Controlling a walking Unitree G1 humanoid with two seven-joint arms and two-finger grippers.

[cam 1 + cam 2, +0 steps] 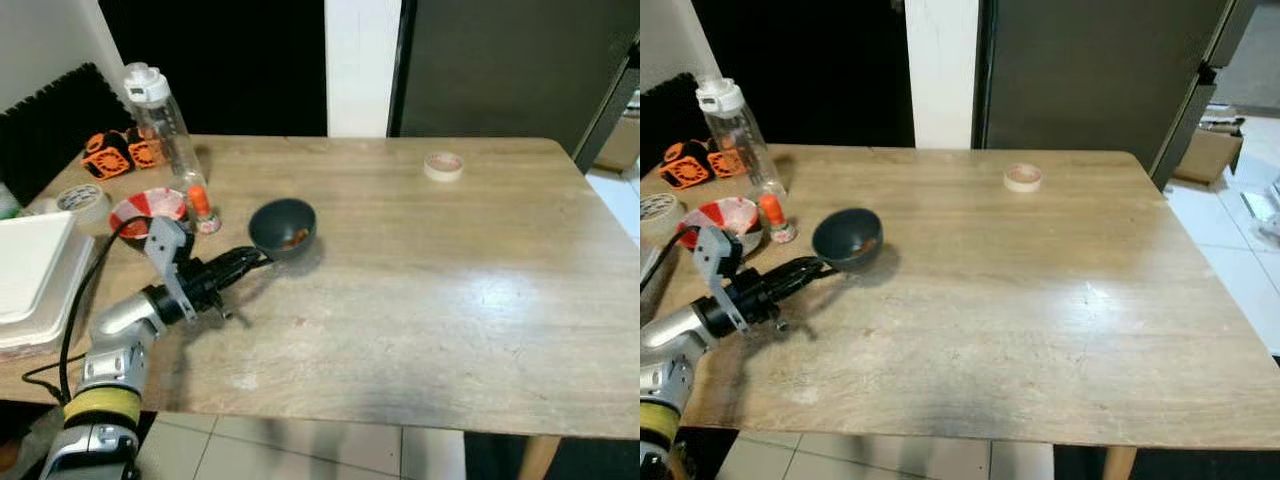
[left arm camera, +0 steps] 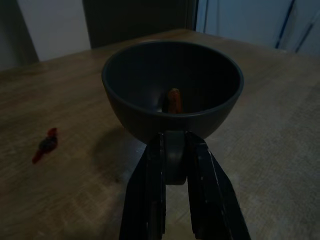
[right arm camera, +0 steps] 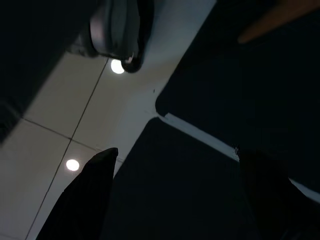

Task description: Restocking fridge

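Note:
A dark grey bowl (image 1: 283,224) is held just above the wooden table (image 1: 450,300), left of its middle, with a small orange-red piece inside (image 2: 173,100). My left gripper (image 1: 255,259) reaches in from the left and is shut on a short handle at the bowl's near rim (image 2: 173,150). The dark fridge (image 1: 490,65) stands behind the table's far right side, door closed. My right gripper (image 3: 177,152) hangs over the tiled floor, its fingers (image 3: 85,195) spread open with nothing between them.
At the table's left stand a clear bottle with a white cap (image 1: 165,125), a small orange-capped bottle (image 1: 200,205), a red and white dish (image 1: 148,210), a tape roll (image 1: 84,202) and a white container (image 1: 30,265). Another tape roll (image 1: 443,165) lies at the far side.

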